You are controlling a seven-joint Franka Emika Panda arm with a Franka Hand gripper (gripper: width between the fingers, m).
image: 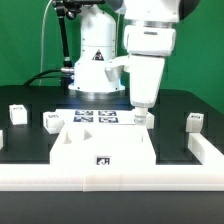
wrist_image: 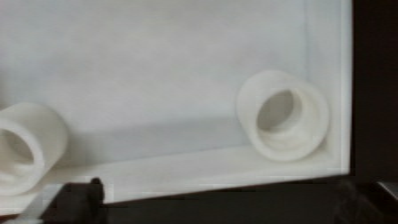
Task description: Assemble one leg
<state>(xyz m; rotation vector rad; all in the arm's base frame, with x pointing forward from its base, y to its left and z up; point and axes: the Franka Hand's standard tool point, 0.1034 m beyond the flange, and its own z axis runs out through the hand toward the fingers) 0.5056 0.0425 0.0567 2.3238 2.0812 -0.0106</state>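
The wide white panel (image: 100,147) with round corner sockets lies flat at the table's middle front. In the wrist view the panel (wrist_image: 160,70) fills most of the picture, with one socket (wrist_image: 285,115) in full and another (wrist_image: 18,150) cut by the frame edge. Several small white legs with tags stand around it: one (image: 17,113) and another (image: 50,121) at the exterior view's left, one (image: 193,120) at its right, one (image: 142,118) just below my gripper (image: 140,102). My gripper (wrist_image: 231,205) hangs over the panel's edge, open and empty, with dark fingertips (wrist_image: 80,200) far apart.
The marker board (image: 98,117) lies behind the panel. A white L-shaped barrier (image: 120,180) runs along the table's front and up the exterior view's right side (image: 206,150). The robot's base (image: 95,65) stands at the back.
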